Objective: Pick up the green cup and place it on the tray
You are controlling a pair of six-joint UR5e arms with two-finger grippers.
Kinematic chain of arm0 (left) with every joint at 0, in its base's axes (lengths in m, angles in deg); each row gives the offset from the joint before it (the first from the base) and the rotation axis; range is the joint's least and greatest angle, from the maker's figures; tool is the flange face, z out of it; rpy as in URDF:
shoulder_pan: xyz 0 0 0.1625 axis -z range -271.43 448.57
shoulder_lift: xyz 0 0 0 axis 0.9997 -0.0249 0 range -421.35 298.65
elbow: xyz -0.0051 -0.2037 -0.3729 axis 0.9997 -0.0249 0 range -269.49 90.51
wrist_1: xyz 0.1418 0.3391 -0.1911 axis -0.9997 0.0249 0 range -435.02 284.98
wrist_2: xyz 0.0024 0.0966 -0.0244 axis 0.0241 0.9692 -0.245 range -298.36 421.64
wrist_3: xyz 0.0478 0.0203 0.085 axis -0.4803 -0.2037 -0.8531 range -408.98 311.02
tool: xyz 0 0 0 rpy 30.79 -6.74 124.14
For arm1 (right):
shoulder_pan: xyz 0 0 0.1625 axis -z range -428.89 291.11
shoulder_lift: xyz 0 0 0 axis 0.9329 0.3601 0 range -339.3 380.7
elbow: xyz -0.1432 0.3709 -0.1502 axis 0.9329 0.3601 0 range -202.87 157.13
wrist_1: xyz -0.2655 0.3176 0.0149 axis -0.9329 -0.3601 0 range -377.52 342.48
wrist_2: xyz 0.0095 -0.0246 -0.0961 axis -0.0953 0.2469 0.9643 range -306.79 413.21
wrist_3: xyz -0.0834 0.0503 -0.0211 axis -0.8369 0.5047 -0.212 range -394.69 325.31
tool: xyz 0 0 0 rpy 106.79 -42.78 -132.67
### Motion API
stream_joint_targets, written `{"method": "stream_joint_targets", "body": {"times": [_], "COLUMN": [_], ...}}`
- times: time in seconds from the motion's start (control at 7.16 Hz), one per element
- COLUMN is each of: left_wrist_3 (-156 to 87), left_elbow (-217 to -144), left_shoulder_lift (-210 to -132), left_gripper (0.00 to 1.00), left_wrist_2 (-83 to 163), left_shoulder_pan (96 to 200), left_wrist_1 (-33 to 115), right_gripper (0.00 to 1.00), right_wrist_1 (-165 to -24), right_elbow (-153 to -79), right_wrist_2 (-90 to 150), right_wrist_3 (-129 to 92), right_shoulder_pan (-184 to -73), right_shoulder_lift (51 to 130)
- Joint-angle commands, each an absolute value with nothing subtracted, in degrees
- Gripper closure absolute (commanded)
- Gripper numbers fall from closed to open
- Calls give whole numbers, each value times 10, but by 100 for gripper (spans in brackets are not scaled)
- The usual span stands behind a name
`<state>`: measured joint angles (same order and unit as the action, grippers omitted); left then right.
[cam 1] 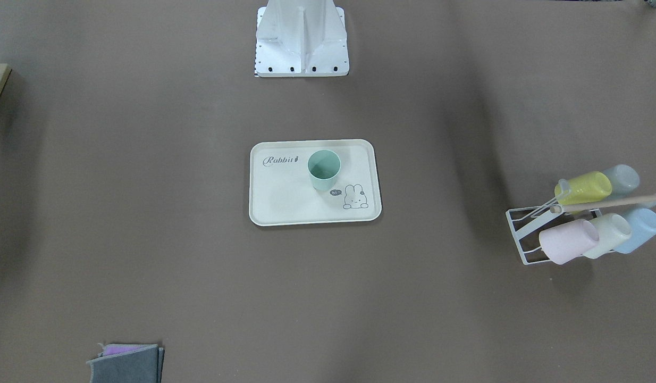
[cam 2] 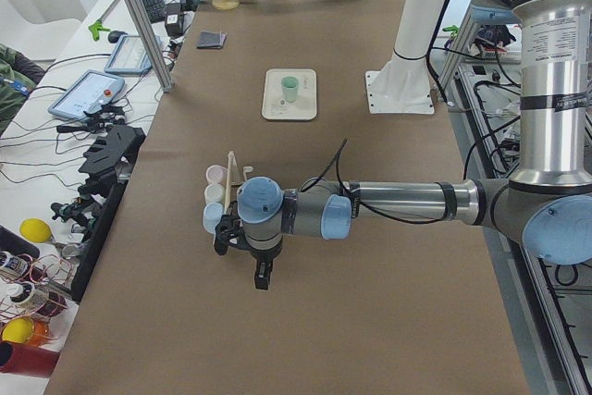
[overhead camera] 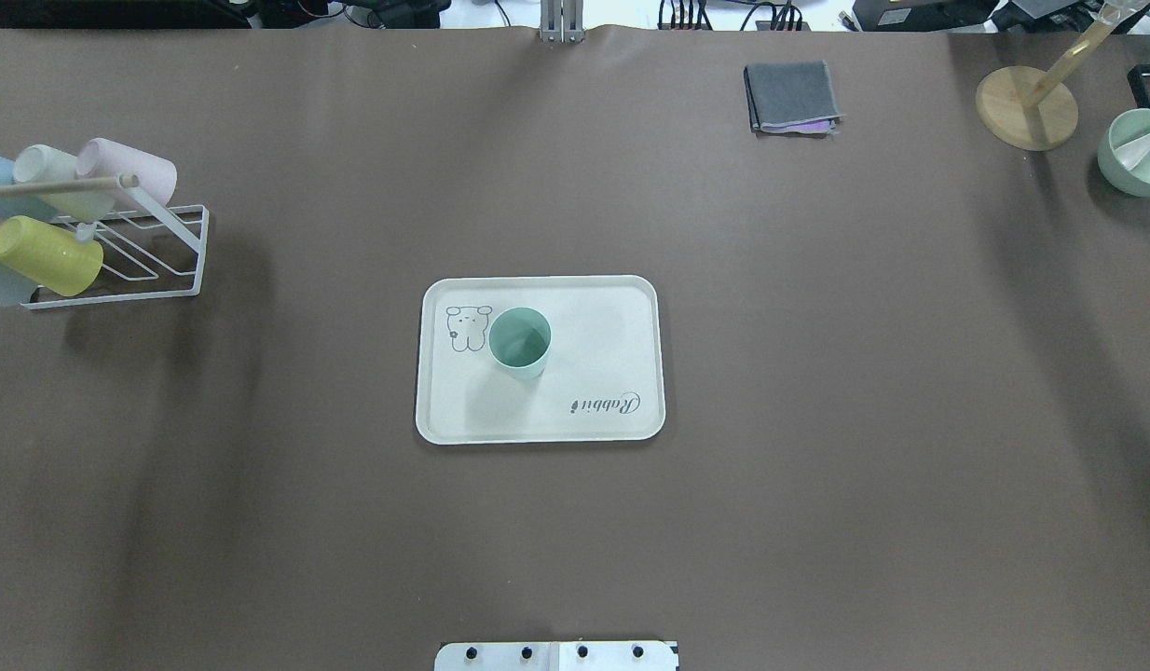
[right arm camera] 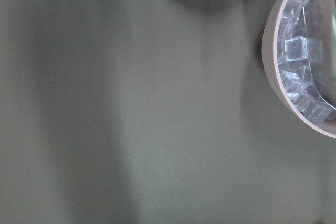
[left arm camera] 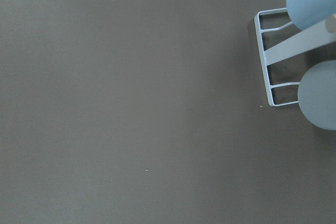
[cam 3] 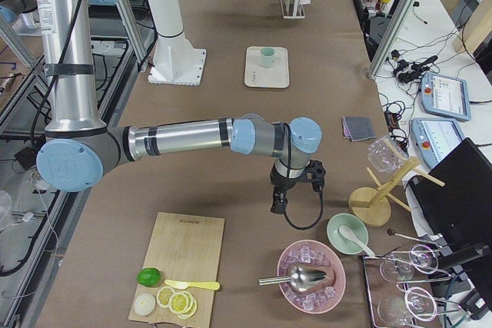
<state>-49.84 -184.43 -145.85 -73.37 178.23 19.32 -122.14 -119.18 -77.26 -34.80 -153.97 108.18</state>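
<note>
The green cup (cam 1: 324, 169) stands upright on the cream tray (cam 1: 285, 198) at the table's middle, between the "Rabbit" script and the bunny drawing. It also shows in the overhead view (overhead camera: 519, 342) on the tray (overhead camera: 598, 349). No gripper is near it. My left gripper (cam 2: 262, 277) hangs over bare table near the cup rack and shows only in the left side view. My right gripper (cam 3: 277, 207) hangs over the table's other end and shows in the right side view. I cannot tell whether either is open or shut.
A white wire rack (overhead camera: 156, 252) holds several pastel cups on their sides at my left. A folded grey cloth (overhead camera: 791, 96), a wooden stand (overhead camera: 1027, 107) and a green bowl (overhead camera: 1137, 151) sit far right. A pink bowl of ice (right arm camera: 307, 51) lies below my right wrist.
</note>
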Motion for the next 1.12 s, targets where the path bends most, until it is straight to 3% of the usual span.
{"method": "stream_joint_targets", "body": {"times": [0.0,0.98], "left_wrist_3": [-499,-498], "left_elbow": [-1844,-1847], "left_shoulder_lift": [-1459,-1467], "left_gripper": [1,1], "left_wrist_2": [-734,-734], "left_shoulder_pan": [1782,1782], "left_wrist_1": [193,193], "right_gripper": [0,0], "right_wrist_1": [-1221,-1220], "right_elbow": [-1191,-1191], "right_wrist_2": [-772,-771], "right_wrist_3": [-348,-348], "right_shoulder_pan": [-1540,-1540], "right_shoulder_lift": [1081,1080]}}
